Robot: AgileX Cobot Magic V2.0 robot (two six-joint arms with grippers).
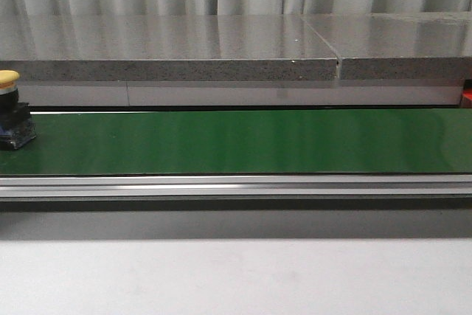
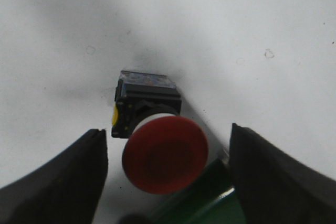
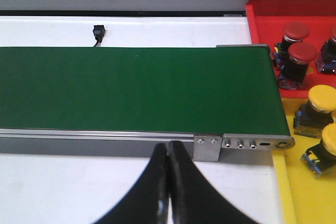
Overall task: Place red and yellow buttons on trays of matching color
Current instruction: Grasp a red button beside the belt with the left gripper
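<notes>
A yellow button (image 1: 9, 81) rides at the far left end of the green belt (image 1: 243, 142), not yet sorted. A red button (image 2: 165, 153) lies on the white tabletop (image 2: 236, 19) between the left tool's (image 2: 168, 179) spread fingers, untouched. The right tool (image 3: 168, 184), pressed together and empty, hangs near the belt's right end. Beyond it, the red tray (image 3: 262, 11) and yellow tray (image 3: 302, 192) already hold buttons, so the task seems well underway.

The left gripper (image 2: 168, 177) hangs with its two dark fingers (image 2: 58, 182) spread wide apart, nothing clamped between the tips. The right gripper (image 3: 168, 182) has its fingers (image 3: 144, 192) pressed together, tip against tip, holding nothing. Neither arm shows in the front view.
</notes>
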